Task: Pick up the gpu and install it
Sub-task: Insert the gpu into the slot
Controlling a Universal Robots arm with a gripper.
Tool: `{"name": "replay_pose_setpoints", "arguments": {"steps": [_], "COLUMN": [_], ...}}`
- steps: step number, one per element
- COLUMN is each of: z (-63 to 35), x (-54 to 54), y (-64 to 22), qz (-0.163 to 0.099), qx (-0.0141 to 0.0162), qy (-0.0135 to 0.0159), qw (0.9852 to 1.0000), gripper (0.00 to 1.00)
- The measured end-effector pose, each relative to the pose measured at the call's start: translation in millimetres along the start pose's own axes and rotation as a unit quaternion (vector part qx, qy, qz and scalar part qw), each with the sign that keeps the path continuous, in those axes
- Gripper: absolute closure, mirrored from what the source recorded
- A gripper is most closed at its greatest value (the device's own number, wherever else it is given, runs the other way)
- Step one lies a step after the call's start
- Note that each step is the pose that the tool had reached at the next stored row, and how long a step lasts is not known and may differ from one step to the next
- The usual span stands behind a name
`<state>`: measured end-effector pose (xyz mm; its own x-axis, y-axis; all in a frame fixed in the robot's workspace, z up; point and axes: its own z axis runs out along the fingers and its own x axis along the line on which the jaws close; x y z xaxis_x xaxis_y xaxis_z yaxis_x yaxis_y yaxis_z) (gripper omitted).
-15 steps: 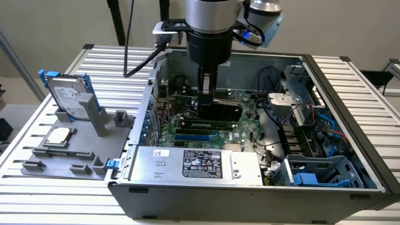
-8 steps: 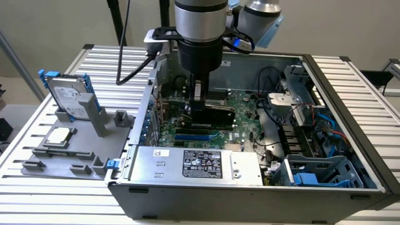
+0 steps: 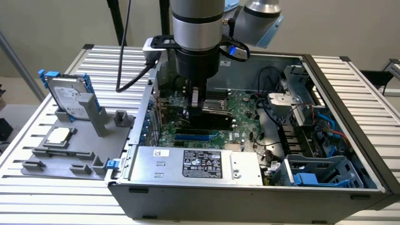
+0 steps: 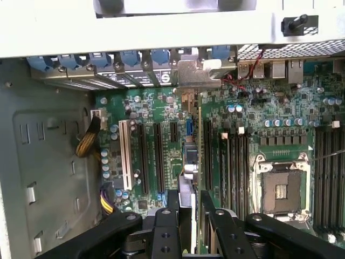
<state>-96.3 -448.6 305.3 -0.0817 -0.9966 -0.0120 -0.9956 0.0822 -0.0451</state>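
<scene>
1. Arm reaches straight down into the open case, which sits on the slatted worktop.
2. Hand is closed on the gpu, one finger on each face of the card.
3. Gpu stands on edge, seen edge-on in the wrist view, over the expansion slots of the board. Can't tell if it is seated in a slot.
4. Its grey bracket is at the case's rear wall, among the blue slot clips.
5. Empty CPU socket lies beside the gpu, apart from it.
6. Outside the case, at the exterior view's left: grey holder with a drive standing upright and a chip lying flat.
</scene>
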Motion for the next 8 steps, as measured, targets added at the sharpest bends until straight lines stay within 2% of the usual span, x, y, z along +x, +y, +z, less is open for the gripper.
{"name": "replay_pose_setpoints", "arguments": {"steps": [8], "z": [14.3], "x": [0.6], "y": [5.6], "qz": [0.000], "qx": [0.0000], "qy": [-0.0005], "qw": [1.0000], "gripper": [0.73]}}
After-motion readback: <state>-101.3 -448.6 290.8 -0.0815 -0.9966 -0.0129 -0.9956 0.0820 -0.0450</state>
